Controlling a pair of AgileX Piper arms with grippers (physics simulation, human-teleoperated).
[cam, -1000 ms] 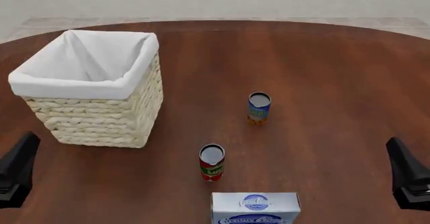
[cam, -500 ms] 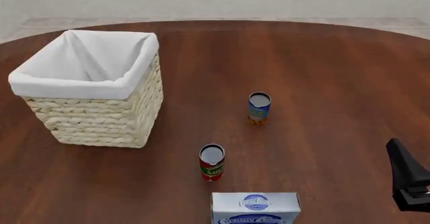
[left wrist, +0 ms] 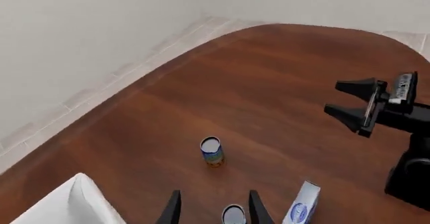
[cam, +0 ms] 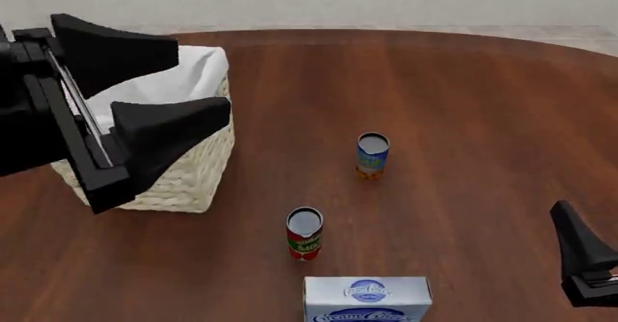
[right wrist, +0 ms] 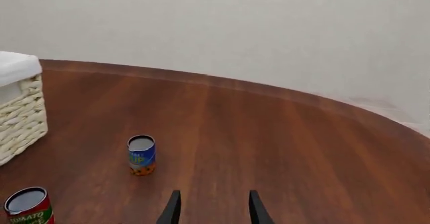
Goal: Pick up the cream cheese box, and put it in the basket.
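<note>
Near counter edge: cream cheese box, well apart from both grippers
Left gripper: spread, empty, before basket
Right gripper: spread, empty

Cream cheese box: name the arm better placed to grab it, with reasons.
Probably the left. Its open tool is raised near the basket; the right tool sits low at the table's edge. The cream cheese box stands untouched between them.

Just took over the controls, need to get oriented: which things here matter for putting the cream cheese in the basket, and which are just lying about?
For the job:
cream cheese box
basket
left gripper, open
right gripper, open

Lying about:
red-labelled can
blue-labelled can
</note>
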